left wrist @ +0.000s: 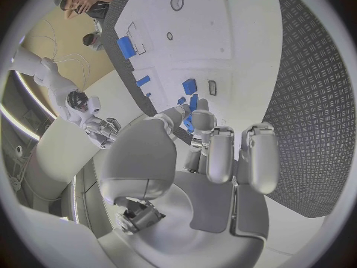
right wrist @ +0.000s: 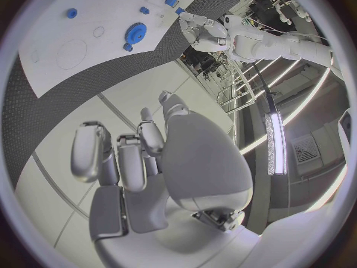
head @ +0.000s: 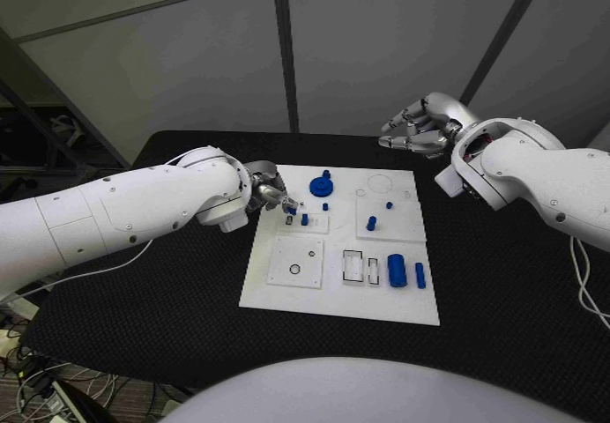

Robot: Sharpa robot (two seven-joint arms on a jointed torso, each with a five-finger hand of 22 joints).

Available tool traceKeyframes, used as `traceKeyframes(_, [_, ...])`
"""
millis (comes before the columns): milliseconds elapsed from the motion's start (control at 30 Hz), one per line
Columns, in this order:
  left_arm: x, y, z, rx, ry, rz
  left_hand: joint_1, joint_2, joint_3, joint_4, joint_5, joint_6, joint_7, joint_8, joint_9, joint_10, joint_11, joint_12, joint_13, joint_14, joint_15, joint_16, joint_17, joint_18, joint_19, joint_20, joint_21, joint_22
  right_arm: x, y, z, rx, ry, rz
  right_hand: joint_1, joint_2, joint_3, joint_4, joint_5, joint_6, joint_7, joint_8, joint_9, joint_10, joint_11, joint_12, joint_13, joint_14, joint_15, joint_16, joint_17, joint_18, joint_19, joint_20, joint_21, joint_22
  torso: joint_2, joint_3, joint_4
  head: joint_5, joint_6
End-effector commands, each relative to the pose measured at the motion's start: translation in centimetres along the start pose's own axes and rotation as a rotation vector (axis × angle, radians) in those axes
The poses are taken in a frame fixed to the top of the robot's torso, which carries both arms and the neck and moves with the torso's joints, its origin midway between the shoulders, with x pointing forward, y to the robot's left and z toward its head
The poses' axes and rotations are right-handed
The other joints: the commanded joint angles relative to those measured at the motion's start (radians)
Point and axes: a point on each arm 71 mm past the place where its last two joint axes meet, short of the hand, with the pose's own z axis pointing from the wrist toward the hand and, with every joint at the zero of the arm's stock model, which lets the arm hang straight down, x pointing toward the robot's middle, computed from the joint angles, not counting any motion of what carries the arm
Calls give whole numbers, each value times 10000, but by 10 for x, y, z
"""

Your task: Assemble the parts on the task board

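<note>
Black table (head: 509, 291) bears the white task board (head: 286, 295); left robot hand (head: 271, 196) pinches a blue part (head: 291, 210), right robot hand (head: 426, 126) clenched.

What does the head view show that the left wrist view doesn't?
Head view alone: the round blue gear-like part at the board's far side. Left wrist view alone: the left hand's palm side, fingers curled toward a small blue part. Both: the white task board, the left hand over its edge, and the right hand, raised beyond the board's far edge holding nothing.
</note>
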Motion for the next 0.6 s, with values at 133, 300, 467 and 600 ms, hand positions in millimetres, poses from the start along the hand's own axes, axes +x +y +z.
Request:
traceKeyframes(133, [-2,3,0,-239,-558,422,-2,-113,1406,-1272,187,99,-1,44,65,141,-41,-70,-27,633,-86,70,1388,-198,154,-44,26,1396,-1,1,0,-69,-18,-33,-59,-9,-4,61,59,-75,-11,43,-6,-23,-9,-34,4,786,-38,-28,1567,123,-60,-27,-60,-5,2,3,-12,-43,37])
traceKeyframes(300, [3,4,2,-303,-532,586,-40,-149,1468,-1286,270,108,-6,54,95,172,-46,-64,-8,633,-91,67,1387,-202,165,-51,38,1412,-1,1,0,-82,-32,-32,-59,-9,-4,61,59,-75,-11,43,-6,-23,-9,-34,4,786,-38,-28,1567,123,-60,-27,-60,-5,12,-2,-1,-60,21])
traceKeyframes(467, [5,7,3,-385,-443,738,-77,-187,1531,-1305,382,120,-10,65,128,202,-51,-64,3,633,-96,67,1387,-206,177,-57,51,1429,-1,1,-1,-85,-37,-32,-59,-9,-4,61,59,-75,-11,43,-6,-23,-9,-34,4,786,-38,-28,1567,123,-60,-27,-60,-5,16,1,-4,-44,-7])
traceKeyframes(600, [7,9,4,-452,-294,860,-109,-215,1568,-1314,474,129,-14,73,153,221,-54,-66,8,633,-99,67,1388,-207,180,-61,54,1435,-2,1,-1,-82,-36,-33,-59,-9,-4,61,59,-75,-11,43,-6,-23,-9,-34,4,786,-38,-28,1567,123,-60,-27,-60,-5,16,2,-2,-45,-32])
